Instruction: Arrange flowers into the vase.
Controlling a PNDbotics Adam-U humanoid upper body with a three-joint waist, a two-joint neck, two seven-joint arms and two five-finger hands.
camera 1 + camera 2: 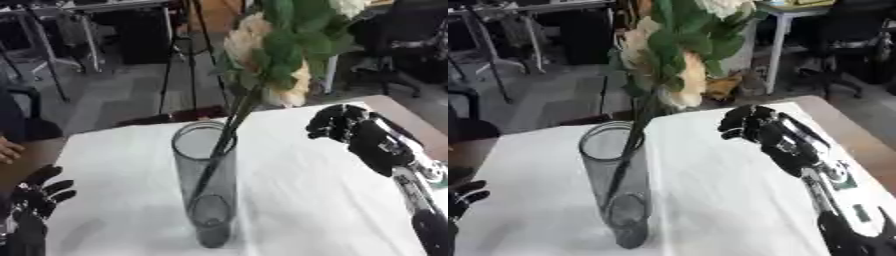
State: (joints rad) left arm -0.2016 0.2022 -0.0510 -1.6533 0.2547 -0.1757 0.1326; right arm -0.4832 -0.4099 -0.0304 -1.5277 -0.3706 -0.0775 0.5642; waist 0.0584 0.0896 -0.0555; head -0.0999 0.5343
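Fingers [328, 125] of right hand [350, 131] curled, empty, beside vase [206, 185] with flowers [271, 55].

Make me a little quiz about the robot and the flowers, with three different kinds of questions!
1. True or false: the flowers already stand with their stems inside the glass vase.
2. Which hand is nearer the flowers? A) left hand B) right hand
3. Fill in: the vase stands on a ____ tablecloth.

Key:
1. True. The stems run down into the vase.
2. B. The right hand, fingers curled and holding nothing, is just right of the stems; the left hand rests open at the lower left corner.
3. White.
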